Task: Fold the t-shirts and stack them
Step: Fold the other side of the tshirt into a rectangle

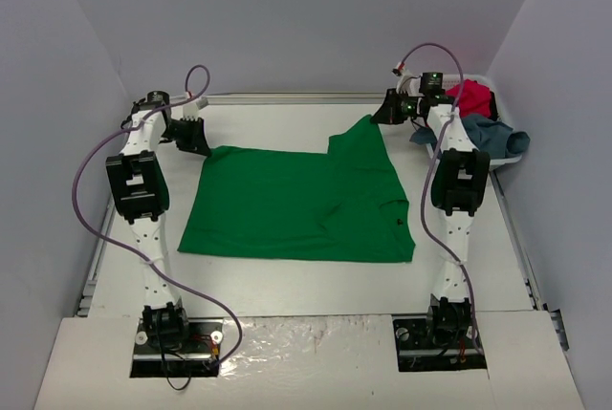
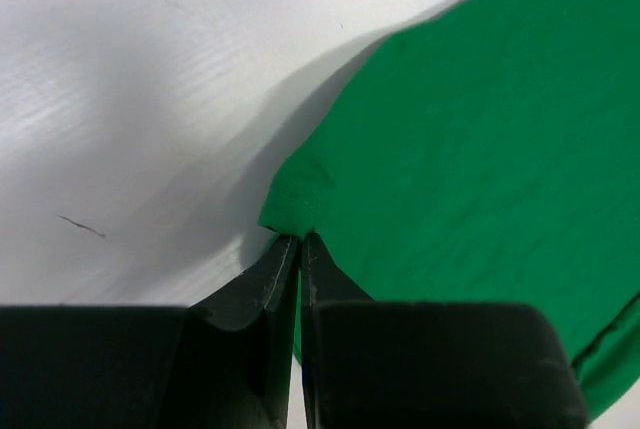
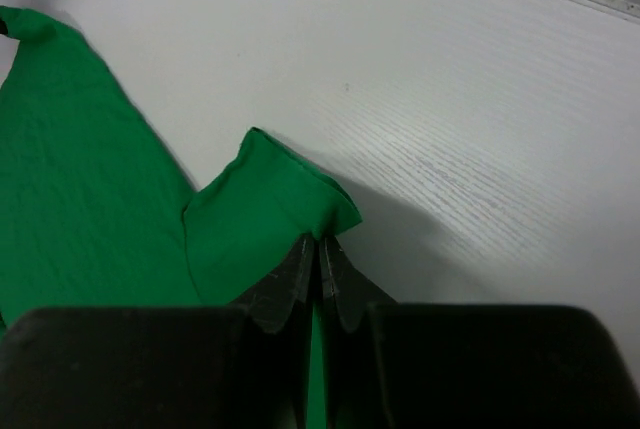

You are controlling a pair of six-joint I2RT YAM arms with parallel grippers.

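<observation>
Pale grey walls close in a white table, with both arms bolted at its near edge and reaching toward the far side. A green t-shirt lies spread mostly flat across the middle of the table, its collar toward the right and a few soft creases near the centre.

The left gripper sits at the shirt's far left corner. In the left wrist view its jaws are pressed together on the very edge of the green cloth (only a small pinch of fabric sits between the tips), and that corner looks slightly raised off the table, though the angle makes this hard to judge.

The right gripper is at the far right corner, jaws closed on the tip of the sleeve, which peaks up from the table where it is held.

At the far right edge stands a white basket, with a red t-shirt bunched inside and a grey-blue t-shirt draped over its near rim.
</observation>
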